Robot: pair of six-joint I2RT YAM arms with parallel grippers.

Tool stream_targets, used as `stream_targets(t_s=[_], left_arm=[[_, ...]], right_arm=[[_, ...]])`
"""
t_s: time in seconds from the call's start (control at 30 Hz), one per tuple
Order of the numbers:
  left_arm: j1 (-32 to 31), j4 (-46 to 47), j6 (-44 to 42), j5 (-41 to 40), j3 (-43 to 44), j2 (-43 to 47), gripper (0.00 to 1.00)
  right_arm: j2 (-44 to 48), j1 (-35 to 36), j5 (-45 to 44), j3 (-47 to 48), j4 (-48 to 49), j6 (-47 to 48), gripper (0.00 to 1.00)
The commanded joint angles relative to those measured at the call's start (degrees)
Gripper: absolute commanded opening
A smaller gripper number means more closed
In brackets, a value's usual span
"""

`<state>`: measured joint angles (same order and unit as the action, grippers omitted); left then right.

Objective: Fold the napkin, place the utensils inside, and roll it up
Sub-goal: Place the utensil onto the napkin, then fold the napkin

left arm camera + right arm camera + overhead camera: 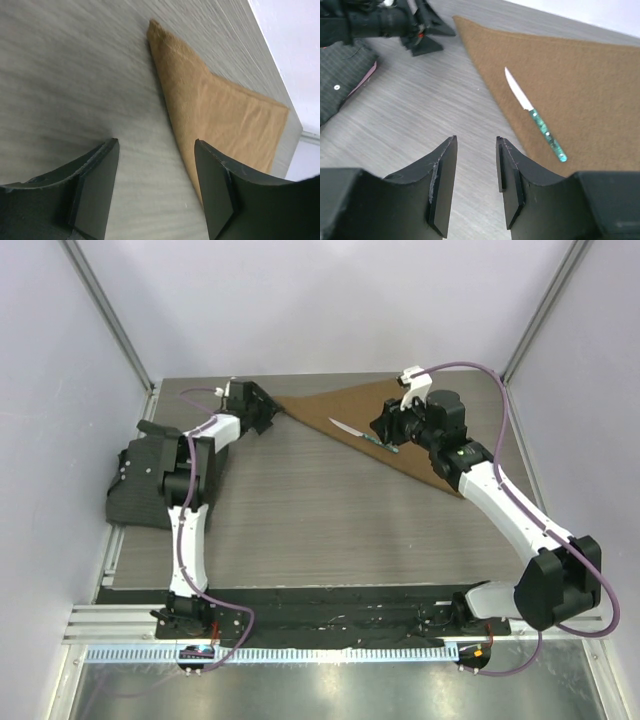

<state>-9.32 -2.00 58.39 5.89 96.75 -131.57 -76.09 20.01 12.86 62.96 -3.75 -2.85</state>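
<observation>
Since the napkin [335, 410] lies folded into a triangle at the far side of the table [330, 530], with the knife [362, 436] resting on it just inside the long fold edge, the step in hand looks like starting the roll.

The left gripper [257, 407] sits low by the cloth's left corner. Its fingers [97, 175] stand wide apart with nothing between them, and the corner tip lies ahead of them on bare wood. The right gripper [476, 142] hangs above the fold edge near the knife handle, its jaws part open and holding nothing.

To do it well, the left fingers should probably come down over the corner and pinch both layers, not just the top one. They should then turn the cloth toward the knife so the blade gets wrapped rather than pushed off the edge.

Room is tight at the back, since the napkin reaches close to the far rim and the walls. The near half of the table is open wood, so rolling that way seems safest. A dark mat [140, 480] lies at the left edge beside the left arm — best kept out of the sweep.
</observation>
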Motion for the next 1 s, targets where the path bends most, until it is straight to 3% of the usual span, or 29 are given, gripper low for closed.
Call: stream_targets(t_s=[0.0, 0.13, 0.3, 0.5, 0.97], left_arm=[[-0.08, 4.64, 0.76, -1.41, 6.33, -4.12, 0.66], [0.01, 4.37, 0.5, -2.2, 8.97, -6.77, 0.65], [0.0, 3.41, 0.94, -3.95, 9.07, -7.83, 0.54], [0.01, 4.99, 1.55, -7.56, 5.82, -6.95, 0.48], [0.01, 2.35, 1.11, -6.24, 12.41, -12.39, 0.36]], right_arm=[[2.71, -0.06, 2.69, -1.17, 1.46, -2.94, 0.45], [2.44, -0.06, 3.83, -1.7, 1.46, -3.74, 0.46], [1.48, -0.06, 4.1, -1.17, 1.38, -3.48, 0.46], [-1.51, -0.06, 5.68, 0.93, 1.38, -3.13, 0.47], [-2.57, -0.06, 6.82, 1.9, 0.76, -2.77, 0.47]])
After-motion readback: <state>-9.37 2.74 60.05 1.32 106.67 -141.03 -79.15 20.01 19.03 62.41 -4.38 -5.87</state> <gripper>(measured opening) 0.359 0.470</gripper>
